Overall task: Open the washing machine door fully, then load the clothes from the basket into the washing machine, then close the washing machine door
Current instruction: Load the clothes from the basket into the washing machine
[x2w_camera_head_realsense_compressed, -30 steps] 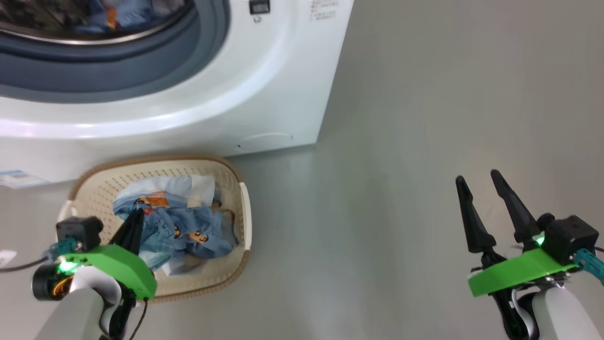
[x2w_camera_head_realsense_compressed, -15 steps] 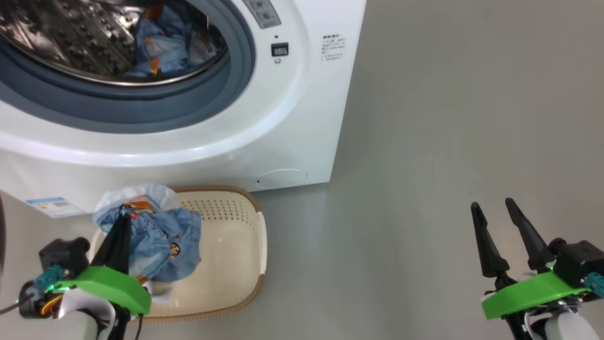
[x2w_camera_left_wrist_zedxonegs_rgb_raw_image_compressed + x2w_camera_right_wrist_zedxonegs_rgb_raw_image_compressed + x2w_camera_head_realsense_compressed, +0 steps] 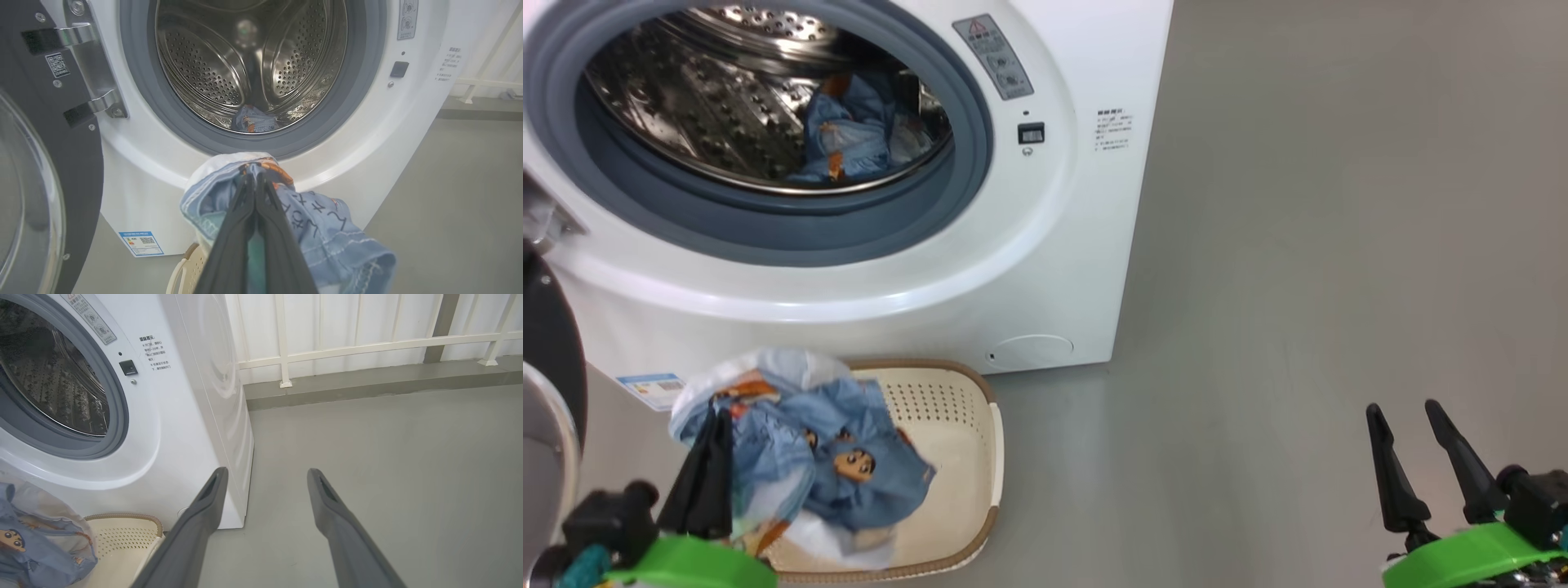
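Left wrist view: left pincer point(image 3: 256, 179) clamped on the blue clothes point(image 3: 322, 224); carry them high over the grey gasket point(image 3: 286, 146), deep into the drum point(image 3: 204, 61). Right pincer point(image 3: 264, 475) idles, spread apart.

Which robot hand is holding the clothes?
The left gripper: its fingers are pinched shut on the blue clothes, above the basket. The right gripper is open and empty, over the floor.
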Available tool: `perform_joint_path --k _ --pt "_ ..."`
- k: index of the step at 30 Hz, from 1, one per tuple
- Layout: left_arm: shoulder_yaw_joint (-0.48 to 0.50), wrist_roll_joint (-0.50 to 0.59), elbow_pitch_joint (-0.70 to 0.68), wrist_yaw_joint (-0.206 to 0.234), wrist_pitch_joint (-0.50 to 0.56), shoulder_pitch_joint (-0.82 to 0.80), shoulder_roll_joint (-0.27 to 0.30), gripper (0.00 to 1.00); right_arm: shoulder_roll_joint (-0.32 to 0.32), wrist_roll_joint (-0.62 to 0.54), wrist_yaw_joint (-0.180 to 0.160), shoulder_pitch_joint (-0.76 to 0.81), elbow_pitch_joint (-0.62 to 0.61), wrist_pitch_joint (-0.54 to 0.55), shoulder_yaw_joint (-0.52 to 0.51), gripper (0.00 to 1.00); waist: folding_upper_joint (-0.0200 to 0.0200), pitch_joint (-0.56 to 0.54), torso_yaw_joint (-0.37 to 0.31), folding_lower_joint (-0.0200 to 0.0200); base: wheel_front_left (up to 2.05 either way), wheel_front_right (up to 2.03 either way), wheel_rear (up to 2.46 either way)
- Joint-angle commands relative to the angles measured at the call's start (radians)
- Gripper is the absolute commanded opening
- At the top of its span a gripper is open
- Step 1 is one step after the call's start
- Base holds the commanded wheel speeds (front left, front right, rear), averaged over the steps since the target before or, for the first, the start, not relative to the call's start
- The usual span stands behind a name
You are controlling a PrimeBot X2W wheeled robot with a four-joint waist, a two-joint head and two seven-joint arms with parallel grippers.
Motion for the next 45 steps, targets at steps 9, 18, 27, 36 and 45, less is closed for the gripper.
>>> perform_joint_path --k 9,18,27,36,45 --pt "0.103 0.032 -0.159 -0.002 -0.01 0.131 -0.03 0.0 -0.015 0.007 0.002 0.05 -0.037 -0.005 -0.004 1.0 -0.0001 -0.036 -0.001 0.0 0.0 0.0 0.0" --pt "0.123 0.037 -0.203 -0.002 -0.01 0.162 -0.064 0.0 -0.008 0.007 0.002 0.057 -0.044 -0.005 -0.007 1.0 -0.0001 -0.032 -0.003 0.0 0.0 0.0 0.0" --pt "0.115 0.03 -0.205 -0.002 -0.01 0.111 -0.066 0.0 0.0 0.005 0.002 0.042 -0.047 -0.005 -0.002 1.0 -0.0001 -0.006 -0.014 0.0 0.0 0.0 0.0" --pt "0.098 -0.004 -0.198 -0.002 -0.01 -0.051 -0.028 0.0 0.019 0.0 0.002 -0.001 -0.05 -0.005 0.015 1.0 -0.0001 0.056 -0.035 0.0 0.0 0.0 0.0" --pt "0.12 0.01 -0.149 -0.002 -0.01 -0.331 0.032 0.0 0.04 0.002 0.002 -0.057 -0.049 -0.005 0.043 1.0 -0.0001 0.121 -0.073 0.0 0.0 0.0 0.0"
